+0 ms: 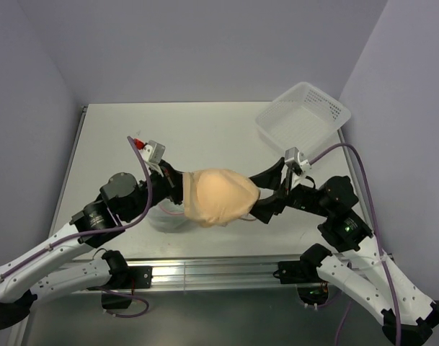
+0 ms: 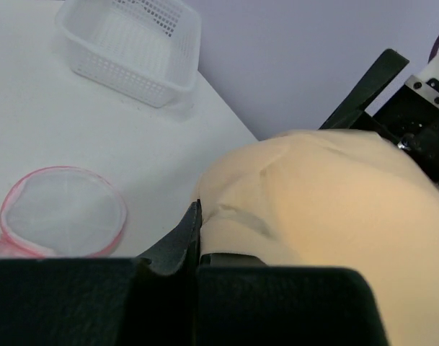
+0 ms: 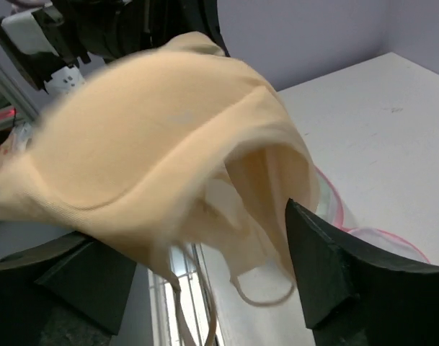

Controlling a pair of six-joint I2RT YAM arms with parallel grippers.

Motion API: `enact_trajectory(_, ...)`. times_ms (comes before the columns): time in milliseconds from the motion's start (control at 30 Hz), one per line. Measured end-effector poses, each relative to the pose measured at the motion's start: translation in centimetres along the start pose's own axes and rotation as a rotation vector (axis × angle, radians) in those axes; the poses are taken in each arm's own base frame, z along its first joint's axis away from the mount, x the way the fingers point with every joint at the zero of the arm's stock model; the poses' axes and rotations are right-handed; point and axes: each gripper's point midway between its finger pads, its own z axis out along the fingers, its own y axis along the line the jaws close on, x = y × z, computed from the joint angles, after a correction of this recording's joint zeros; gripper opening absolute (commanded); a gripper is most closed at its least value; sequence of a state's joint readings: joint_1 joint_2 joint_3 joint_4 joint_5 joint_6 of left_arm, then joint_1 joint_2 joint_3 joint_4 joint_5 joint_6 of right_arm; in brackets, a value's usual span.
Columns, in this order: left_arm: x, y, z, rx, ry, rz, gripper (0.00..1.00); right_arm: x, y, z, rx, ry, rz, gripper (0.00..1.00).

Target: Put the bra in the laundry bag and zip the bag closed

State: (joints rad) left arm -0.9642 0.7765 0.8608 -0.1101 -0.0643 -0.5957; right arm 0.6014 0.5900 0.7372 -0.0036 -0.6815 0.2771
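Note:
The peach bra (image 1: 219,196) hangs in the air between my two grippers, above the table's front middle. My left gripper (image 1: 182,189) is shut on the bra's left edge; in the left wrist view its jaws (image 2: 200,241) pinch the fabric (image 2: 327,209). My right gripper (image 1: 259,205) is open at the bra's right side; in the right wrist view (image 3: 205,281) the bra (image 3: 154,144) and its straps hang between the wide-apart fingers. The laundry bag (image 1: 169,216), round white mesh with a pink rim, lies on the table below the bra. It also shows in the left wrist view (image 2: 63,211), and its pink rim shows in the right wrist view (image 3: 329,205).
A white perforated plastic basket (image 1: 303,113) stands at the table's back right corner, also in the left wrist view (image 2: 129,43). The grey walls close in at left, back and right. The table's front edge has a metal rail (image 1: 205,270).

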Motion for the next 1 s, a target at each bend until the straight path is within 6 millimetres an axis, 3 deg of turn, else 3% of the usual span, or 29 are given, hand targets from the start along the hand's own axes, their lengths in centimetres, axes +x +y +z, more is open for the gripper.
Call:
enact_trajectory(233,-0.1,1.3,0.0,-0.097,0.021,-0.021,0.0,-0.1,0.3,-0.7,0.008,-0.026,-0.015,0.88)
enact_trajectory(400,0.4,2.5,0.1,-0.162,0.045,-0.014,0.0,-0.9,0.1,-0.3,0.017,-0.024,-0.016,0.98)
enact_trajectory(600,1.1,3.3,0.0,-0.201,0.076,-0.004,0.0,-3.6,-2.9,1.2,0.161,0.003,-0.011,0.98)
enact_trajectory(733,0.8,3.0,-0.6,-0.184,0.068,0.003,0.0,-4.1,-4.6,0.7,0.276,-0.012,-0.009,0.98)
enact_trajectory(867,-0.1,1.9,-1.5,-0.129,0.04,0.014,0.0,-5.3,-3.9,-0.5,0.289,-0.066,-0.038,0.98)
enact_trajectory(1000,0.2,0.3,-1.6,-0.023,0.046,0.034,0.0,-6.3,-1.5,-0.7,0.183,-0.094,-0.078,1.0)
